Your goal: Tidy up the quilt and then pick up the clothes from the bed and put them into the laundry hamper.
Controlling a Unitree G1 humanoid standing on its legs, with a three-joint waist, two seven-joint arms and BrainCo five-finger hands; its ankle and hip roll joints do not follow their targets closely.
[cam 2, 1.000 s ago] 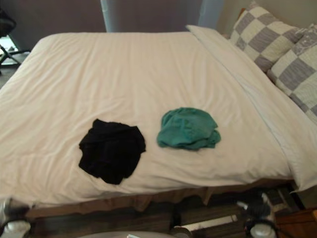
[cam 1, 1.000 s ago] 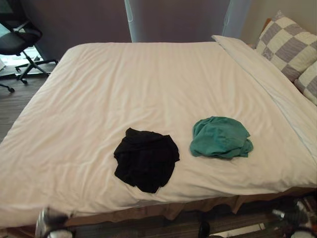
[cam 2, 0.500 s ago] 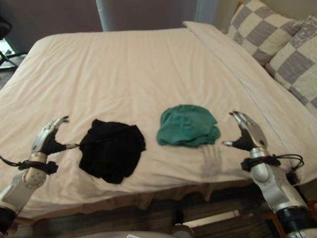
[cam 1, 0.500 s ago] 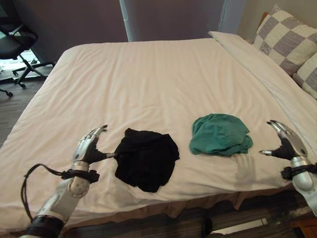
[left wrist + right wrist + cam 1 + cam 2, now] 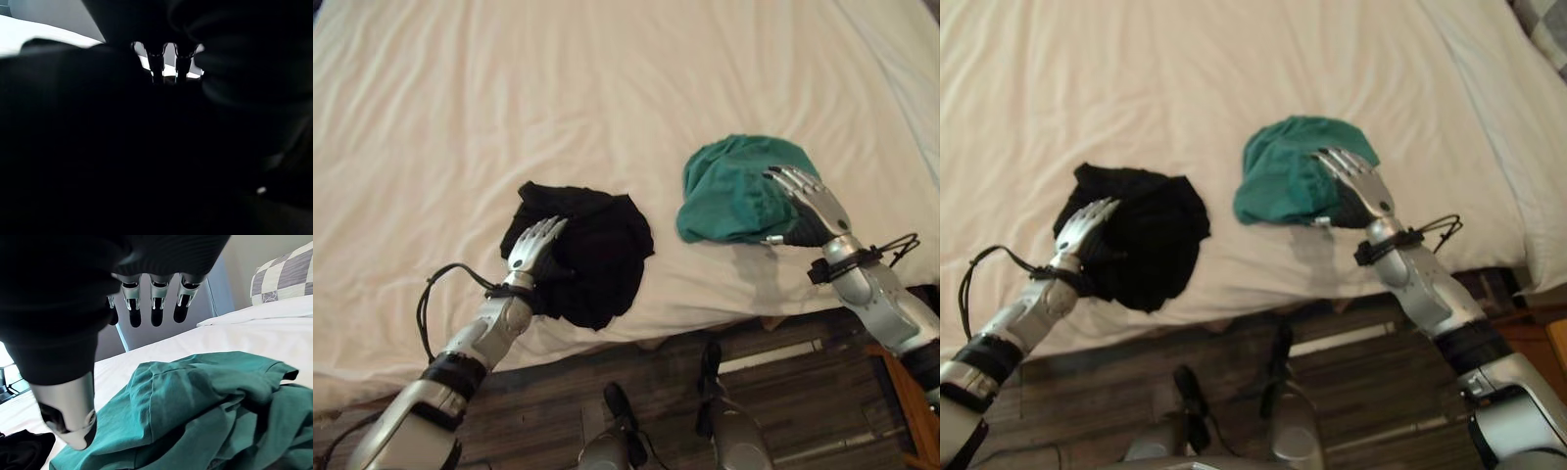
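**Both hands now down on the clothes**

Your left hand [image 5: 533, 247], fingers straight, lies on the black garment [image 5: 592, 250] on the white quilt [image 5: 607, 88]. Beside it, your right hand [image 5: 808, 206] spreads wide just over the green garment [image 5: 729, 186].

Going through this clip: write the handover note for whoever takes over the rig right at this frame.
Left hand: fingers straight, resting on the near-left edge of the black garment, no grasp yet.
Right hand: open, fingers spread over the right side of the green garment, not closed on it.
Both garments lie crumpled near the front edge of the bed, apart from each other, on the white quilt, which looks spread fairly flat.
Done: quilt appears tidied.
Left: close on each garment, lift, carry to the laundry hamper.
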